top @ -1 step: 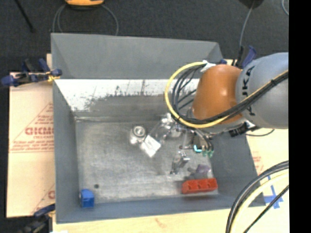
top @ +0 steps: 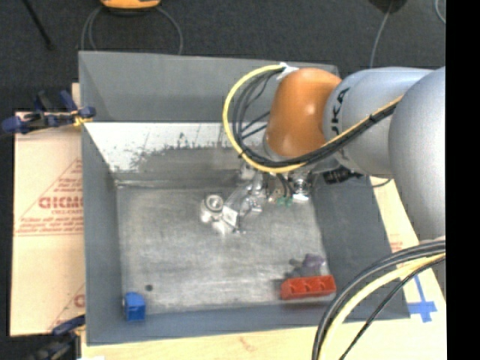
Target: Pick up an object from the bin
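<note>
Mid-bin, near the back wall: gripper (top: 227, 217), opening cannot be told, no item visibly held. Recommended: centre squarely over one isolated piece, e.g. small blue cube, before descending.

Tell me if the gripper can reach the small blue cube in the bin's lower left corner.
Probably, from above: nothing lies on or near the small blue cube, but the bin's corner walls could crowd the gripper.

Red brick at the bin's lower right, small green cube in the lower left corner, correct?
No: the small cube in the lower left corner is blue, not green, as the camera view shows. The red brick does lie at the bin's lower right.
</note>
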Motion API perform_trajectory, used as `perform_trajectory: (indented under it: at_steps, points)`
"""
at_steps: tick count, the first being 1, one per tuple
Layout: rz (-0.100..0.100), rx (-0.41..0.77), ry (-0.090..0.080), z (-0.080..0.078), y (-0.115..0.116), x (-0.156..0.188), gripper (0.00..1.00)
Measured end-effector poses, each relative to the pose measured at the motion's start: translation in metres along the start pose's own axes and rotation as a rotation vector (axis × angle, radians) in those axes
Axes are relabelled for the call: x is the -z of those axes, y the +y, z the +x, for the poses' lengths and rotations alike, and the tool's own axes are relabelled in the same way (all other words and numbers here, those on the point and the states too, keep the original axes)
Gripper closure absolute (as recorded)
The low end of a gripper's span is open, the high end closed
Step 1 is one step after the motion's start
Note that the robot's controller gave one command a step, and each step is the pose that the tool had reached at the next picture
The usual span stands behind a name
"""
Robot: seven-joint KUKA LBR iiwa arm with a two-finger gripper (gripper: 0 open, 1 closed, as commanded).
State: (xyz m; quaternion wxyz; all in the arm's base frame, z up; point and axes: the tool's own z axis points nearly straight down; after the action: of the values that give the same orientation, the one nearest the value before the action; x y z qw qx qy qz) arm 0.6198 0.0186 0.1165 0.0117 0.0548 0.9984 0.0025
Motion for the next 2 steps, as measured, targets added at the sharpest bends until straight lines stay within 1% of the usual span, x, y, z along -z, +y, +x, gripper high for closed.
perform_trajectory:
  at_steps: [1,2]
  points:
    - [0.005,0.303,0.004,0.023,0.043,-0.024,0.0]
    - [0.002,0.121,-0.009,0.001,0.053,-0.035,0.0]
